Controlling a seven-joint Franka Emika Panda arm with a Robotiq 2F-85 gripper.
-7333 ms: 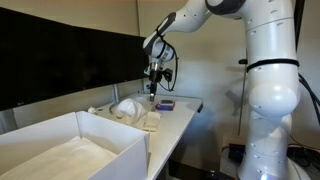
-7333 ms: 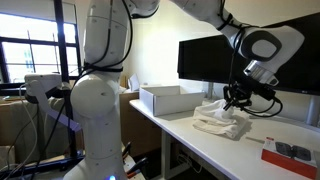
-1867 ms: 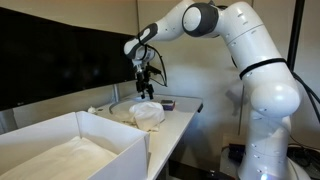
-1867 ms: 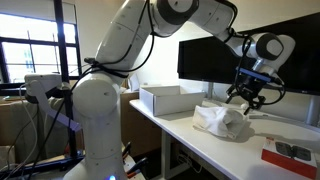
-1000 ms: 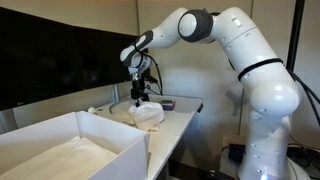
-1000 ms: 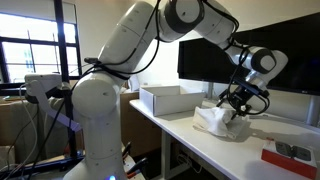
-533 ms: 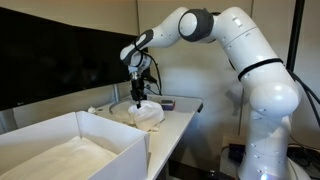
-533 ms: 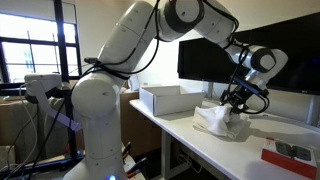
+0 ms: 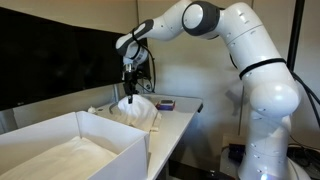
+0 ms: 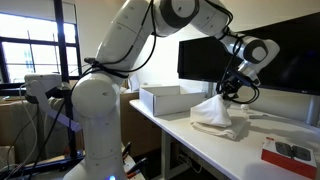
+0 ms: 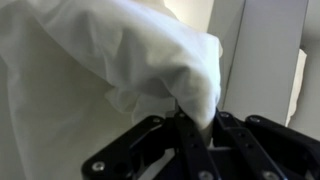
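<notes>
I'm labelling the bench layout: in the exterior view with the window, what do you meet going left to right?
In order: window → robot's white base → open white box → white cloth → red box. The hand pinches the cloth from above, so it has no place of its own.

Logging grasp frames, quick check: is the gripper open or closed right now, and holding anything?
Gripper: closed, pinching a fold of the white cloth.
</notes>
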